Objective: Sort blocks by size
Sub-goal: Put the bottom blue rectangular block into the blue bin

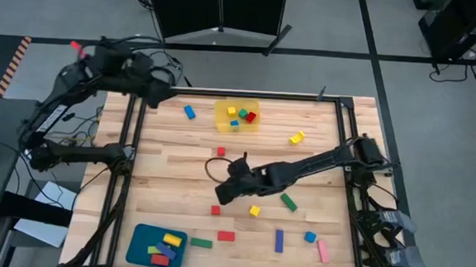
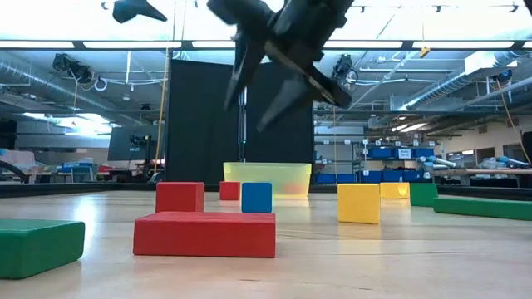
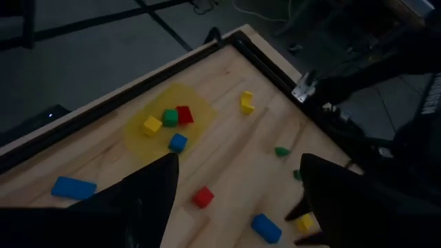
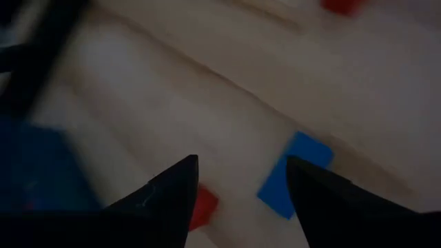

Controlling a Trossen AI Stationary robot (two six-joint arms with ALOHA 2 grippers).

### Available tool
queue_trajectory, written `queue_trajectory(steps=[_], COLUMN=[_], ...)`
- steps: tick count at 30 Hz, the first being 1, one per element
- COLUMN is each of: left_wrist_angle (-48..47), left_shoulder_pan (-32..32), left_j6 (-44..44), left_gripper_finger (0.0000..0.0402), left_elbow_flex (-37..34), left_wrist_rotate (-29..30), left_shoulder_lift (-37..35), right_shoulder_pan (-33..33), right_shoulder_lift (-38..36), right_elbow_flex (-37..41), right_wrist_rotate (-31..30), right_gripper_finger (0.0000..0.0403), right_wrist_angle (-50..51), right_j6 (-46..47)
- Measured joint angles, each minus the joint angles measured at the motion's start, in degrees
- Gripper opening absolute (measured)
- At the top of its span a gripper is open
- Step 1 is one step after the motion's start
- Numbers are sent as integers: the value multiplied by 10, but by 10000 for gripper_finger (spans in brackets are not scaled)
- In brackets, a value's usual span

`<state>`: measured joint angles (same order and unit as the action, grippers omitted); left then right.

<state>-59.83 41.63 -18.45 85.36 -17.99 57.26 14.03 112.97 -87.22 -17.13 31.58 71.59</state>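
Observation:
Painted blocks lie scattered on the wooden table: a red cube [image 1: 215,209], a yellow cube [image 1: 255,210], a green bar [image 1: 288,203], a red bar [image 1: 226,235] and others. My right gripper [image 1: 222,196] hangs open and empty above the table's middle, just above the red cube [image 4: 201,207]; the low view [image 2: 249,112] shows it well clear of the wood. My left gripper [image 1: 159,95] is open and empty, high over the far left corner, its fingers wide apart in the left wrist view [image 3: 238,160].
A translucent yellow tray [image 1: 222,120] holding several small cubes stands at the far middle. A teal tray [image 1: 140,237] with several bars stands at the near left. A blue bar [image 1: 279,240], a blue cube [image 1: 309,236] and a pink bar [image 1: 323,251] lie near right. A black cable loop [image 1: 213,167] sticks out from my right gripper.

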Motion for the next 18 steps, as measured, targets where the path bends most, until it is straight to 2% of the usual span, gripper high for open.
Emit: queue_trajectory(steps=[2, 5, 12, 18], left_wrist_angle=[-9, -9, -9, -10], left_shoulder_pan=[0, 0, 0, 0], left_j6=[0, 2, 2, 1], left_gripper_finger=[310, 310, 310, 310], left_elbow_flex=[0, 0, 0, 0], left_wrist_rotate=[0, -1, -8, -22], left_shoulder_lift=[-16, -36, -53, -53], right_shoulder_pan=[1, 2, -7, -8], right_shoulder_lift=[26, 66, 144, 155], right_elbow_flex=[-35, -89, -192, -215], right_wrist_rotate=[-2, -11, -5, -8], right_gripper_finger=[240, 253, 303, 347], right_wrist_angle=[52, 112, 206, 258], right_j6=[62, 107, 120, 136])
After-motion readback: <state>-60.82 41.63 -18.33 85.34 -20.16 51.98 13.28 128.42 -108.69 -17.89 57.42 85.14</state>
